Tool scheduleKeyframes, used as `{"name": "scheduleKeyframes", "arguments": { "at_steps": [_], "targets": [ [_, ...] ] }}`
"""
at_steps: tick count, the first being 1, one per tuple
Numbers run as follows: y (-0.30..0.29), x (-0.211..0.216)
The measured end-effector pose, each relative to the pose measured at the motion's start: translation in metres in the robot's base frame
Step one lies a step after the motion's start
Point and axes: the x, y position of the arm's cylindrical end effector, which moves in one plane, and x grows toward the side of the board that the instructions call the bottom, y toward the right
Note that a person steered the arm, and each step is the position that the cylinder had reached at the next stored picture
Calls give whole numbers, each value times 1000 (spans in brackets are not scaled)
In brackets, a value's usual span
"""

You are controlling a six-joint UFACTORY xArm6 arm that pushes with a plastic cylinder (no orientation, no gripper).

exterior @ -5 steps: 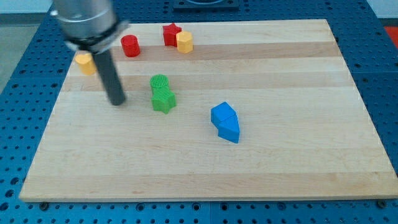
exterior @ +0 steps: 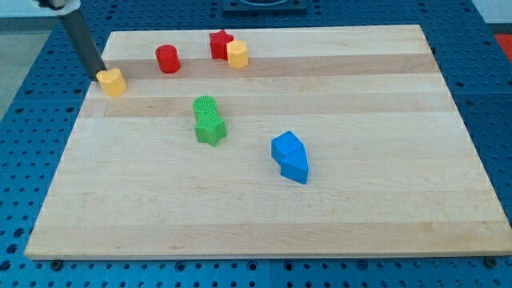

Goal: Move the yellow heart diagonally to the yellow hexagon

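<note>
The yellow heart [exterior: 113,82] lies near the board's left edge at the view's upper left. My tip [exterior: 97,75] stands just to its left, at or touching its upper left side. The yellow hexagon [exterior: 238,54] sits at the view's top centre, touching the red star [exterior: 220,43] on its left. The rod leans up to the view's top left corner.
A red cylinder [exterior: 167,58] stands between the heart and the hexagon. A green cylinder [exterior: 206,106] and a green star [exterior: 210,128] touch near the centre. Two blue blocks [exterior: 289,156] sit together to the right of centre. The wooden board [exterior: 384,200] ends close left of the tip.
The rod has moved up and to the left, from right of the yellow heart to its upper left side. The blocks have not moved.
</note>
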Motion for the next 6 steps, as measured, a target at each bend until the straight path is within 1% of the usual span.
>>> {"name": "scheduleKeyframes", "arguments": {
  "at_steps": [2,3,5,6],
  "targets": [
    [-4,34],
    [10,38],
    [112,21],
    [140,-2]
  ]
}}
